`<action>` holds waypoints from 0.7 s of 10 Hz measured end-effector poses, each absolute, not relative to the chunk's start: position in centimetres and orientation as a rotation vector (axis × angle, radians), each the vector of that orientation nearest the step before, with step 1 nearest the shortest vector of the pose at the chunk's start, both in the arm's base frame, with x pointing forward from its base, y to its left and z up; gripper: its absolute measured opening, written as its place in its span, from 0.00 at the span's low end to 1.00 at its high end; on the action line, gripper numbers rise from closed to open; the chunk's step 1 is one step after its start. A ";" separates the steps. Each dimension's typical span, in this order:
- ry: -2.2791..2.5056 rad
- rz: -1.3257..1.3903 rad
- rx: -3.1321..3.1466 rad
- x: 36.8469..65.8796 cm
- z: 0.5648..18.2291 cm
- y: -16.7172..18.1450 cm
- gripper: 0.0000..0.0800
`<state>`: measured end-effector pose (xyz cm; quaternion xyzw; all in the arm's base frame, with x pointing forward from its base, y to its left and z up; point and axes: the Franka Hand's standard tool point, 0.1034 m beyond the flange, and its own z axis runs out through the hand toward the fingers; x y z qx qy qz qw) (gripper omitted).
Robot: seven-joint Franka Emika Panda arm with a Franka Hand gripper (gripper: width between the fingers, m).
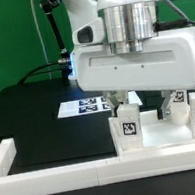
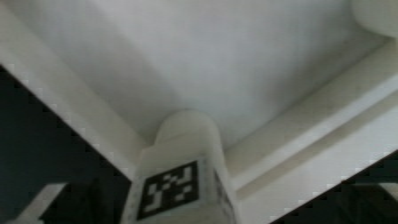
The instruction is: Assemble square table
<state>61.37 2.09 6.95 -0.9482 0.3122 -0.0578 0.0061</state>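
Black table top [image 1: 33,120], green backdrop [image 1: 6,38], white border strips [image 1: 56,174], marker board [image 1: 84,106].

On the black table top: border strips along its near edge, turning up at the exterior view's left; marker board flat toward the far side; green backdrop and a black cable [image 1: 42,38] behind.

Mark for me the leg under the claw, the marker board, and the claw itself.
leg [image 1: 128,129], exterior view, on its tagged front face.
marker board [image 1: 87,105], exterior view, on its printed tags.
claw [image 1: 121,105], exterior view, midway between its fingertips.
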 end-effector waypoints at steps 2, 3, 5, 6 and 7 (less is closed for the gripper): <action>0.942 -0.181 -2.983 61.4 6.9 2.0 0.64; 0.965 -0.181 -2.977 61.3 6.9 1.8 0.64; 1.027 -0.177 -2.959 61.2 6.8 1.4 0.38; 1.155 -0.171 -2.905 61.1 6.8 1.5 0.38; 1.232 -0.170 -2.870 61.1 6.7 1.7 0.33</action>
